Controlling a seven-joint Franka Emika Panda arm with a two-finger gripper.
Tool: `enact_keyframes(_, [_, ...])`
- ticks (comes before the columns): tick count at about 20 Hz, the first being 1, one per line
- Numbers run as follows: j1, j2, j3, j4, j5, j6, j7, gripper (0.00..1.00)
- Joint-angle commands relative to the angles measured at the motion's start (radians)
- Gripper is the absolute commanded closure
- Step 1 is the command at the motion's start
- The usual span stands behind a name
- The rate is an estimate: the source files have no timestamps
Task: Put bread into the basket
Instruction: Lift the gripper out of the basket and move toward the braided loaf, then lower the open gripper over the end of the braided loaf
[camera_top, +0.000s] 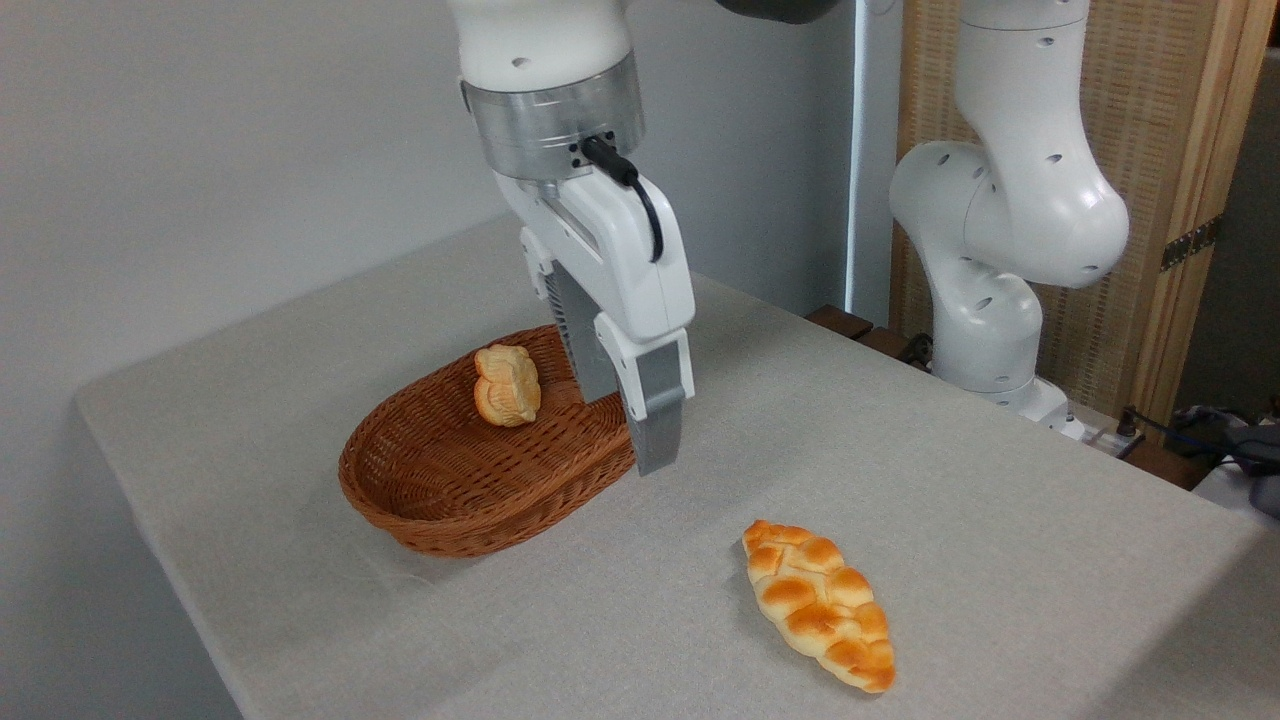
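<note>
A small roundish bun (507, 385) lies inside the oval reddish-brown wicker basket (440, 500), leaning against its far wall. The long braided loaf (818, 603) rests on the table to the right of the basket and nearer the front, apart from everything. My gripper (628, 434) hangs over the basket's right end, fingers pointing down. It is open and holds nothing. Its nearer finger (658, 425) covers part of the basket's right rim. The bun sits just left of the fingers, not touching them.
The grey cloth-covered table (950, 480) has a rounded left corner and an edge running along the front. My arm's white base (985, 340) stands at the back right, with cables (1200, 430) and a wooden screen (1170, 150) beside it.
</note>
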Motion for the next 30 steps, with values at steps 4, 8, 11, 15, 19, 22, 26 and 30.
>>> enact_keyframes(4, [0.017, -0.073, 0.030, -0.093, 0.004, -0.007, 0.386, 0.00])
enact_keyframes(8, [0.033, -0.071, 0.030, -0.115, 0.010, -0.007, 0.624, 0.00])
enact_keyframes(11, [0.038, -0.070, 0.029, -0.133, 0.099, -0.002, 0.785, 0.00])
enact_keyframes(15, [0.034, -0.082, 0.020, -0.196, 0.125, 0.070, 0.821, 0.00])
enact_keyframes(19, [0.029, -0.096, 0.017, -0.263, 0.151, 0.125, 0.908, 0.00])
enact_keyframes(22, [0.026, -0.114, 0.017, -0.328, 0.154, 0.153, 0.928, 0.00])
enact_keyframes(26, [0.020, -0.113, 0.017, -0.372, 0.175, 0.157, 0.990, 0.00])
enact_keyframes(30, [-0.015, -0.106, 0.017, -0.423, 0.238, 0.205, 1.011, 0.00])
